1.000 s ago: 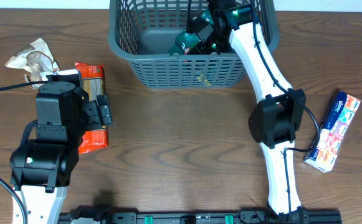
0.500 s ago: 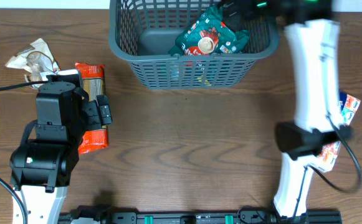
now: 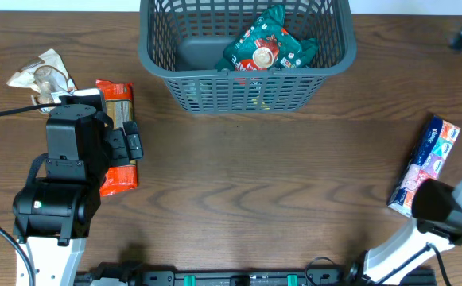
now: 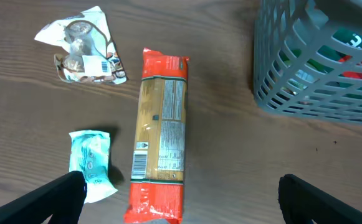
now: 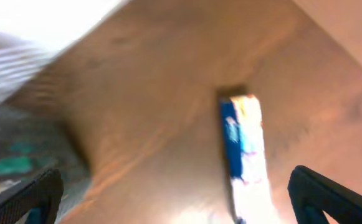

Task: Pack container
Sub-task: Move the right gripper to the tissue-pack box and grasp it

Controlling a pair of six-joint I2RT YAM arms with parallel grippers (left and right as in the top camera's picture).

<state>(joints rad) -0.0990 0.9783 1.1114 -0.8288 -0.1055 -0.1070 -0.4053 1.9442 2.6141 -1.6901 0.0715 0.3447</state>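
The dark grey slatted container (image 3: 155, 36) stands at the top middle and holds a green and red snack packet (image 3: 266, 49); its corner shows in the left wrist view (image 4: 274, 74). My left gripper (image 4: 181, 199) is open and empty, hovering above the lower end of a red and tan packet (image 4: 159, 134) that lies flat on the table (image 3: 118, 103). My right gripper (image 5: 177, 199) is open and empty, high above the table, with a blue and white box (image 5: 243, 149) below it; that box lies at the right (image 3: 425, 165). The right wrist view is blurred.
A crumpled clear wrapper (image 4: 81, 43) lies at the far left (image 3: 41, 73). A small pale green packet (image 4: 92, 155) lies left of the red packet. The right arm's base link (image 3: 445, 214) stands at the lower right edge.
The right arm has withdrawn from the container, swinging out to the right and leaving the green and red packet inside. The left arm has not moved.
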